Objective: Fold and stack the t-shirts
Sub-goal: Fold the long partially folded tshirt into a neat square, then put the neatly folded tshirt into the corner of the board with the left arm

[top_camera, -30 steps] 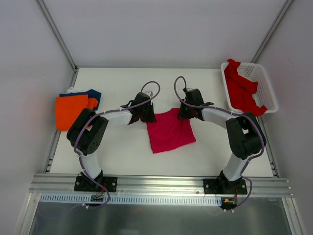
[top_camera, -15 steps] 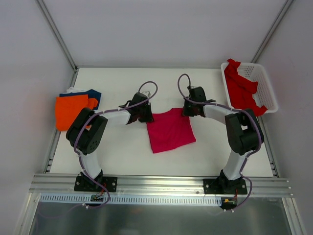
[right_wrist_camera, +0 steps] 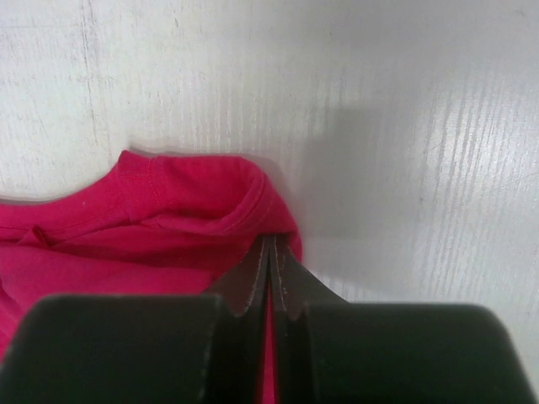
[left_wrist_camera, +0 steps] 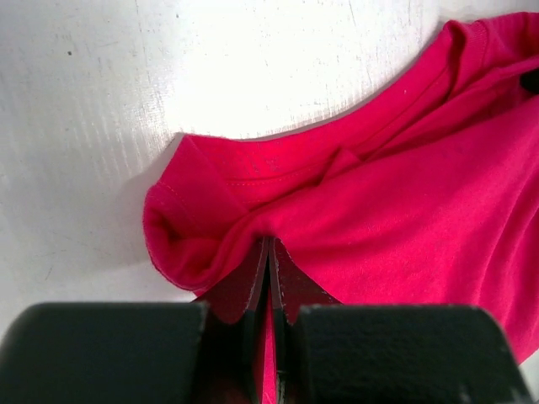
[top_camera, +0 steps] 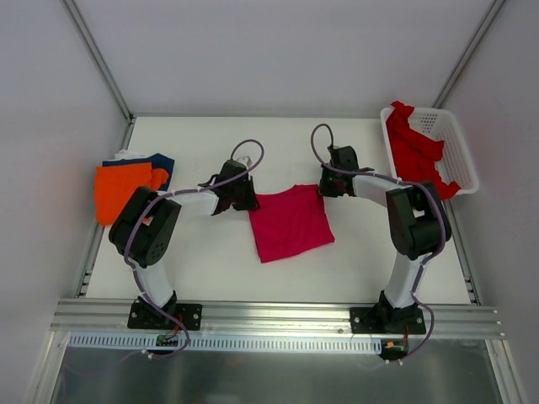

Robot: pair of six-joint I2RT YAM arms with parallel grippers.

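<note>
Magenta shirt [top_camera: 290, 223], top view: laid flat as a rough, slightly skewed square at the middle of the table [top_camera: 210, 261], between the two arms.
Left gripper [top_camera: 249, 199], top view: set at the shirt's far left corner; the jaws cannot be made out under the wrist from this angle.
Right gripper [top_camera: 322, 188], top view: set at the shirt's far right corner; the jaws are likewise hidden.
Orange shirt [top_camera: 118, 192], top view: folded and placed at the table's left edge, well apart from the magenta one.
Navy shirt [top_camera: 162, 161], top view: seen just behind the orange shirt and touching it.
Red shirt [top_camera: 414, 156], top view: heaped in the white basket [top_camera: 461, 145] at the far right corner, one end draped over the rim.
Left gripper, left wrist view: jaws are pressed together on a pinch of magenta cloth; a bunched fold is raised to the left of them, and a curved seam is seen beyond.
Right gripper, right wrist view: jaws are closed on the shirt's rolled edge at its corner; bare white table is seen beyond and to the right.
</note>
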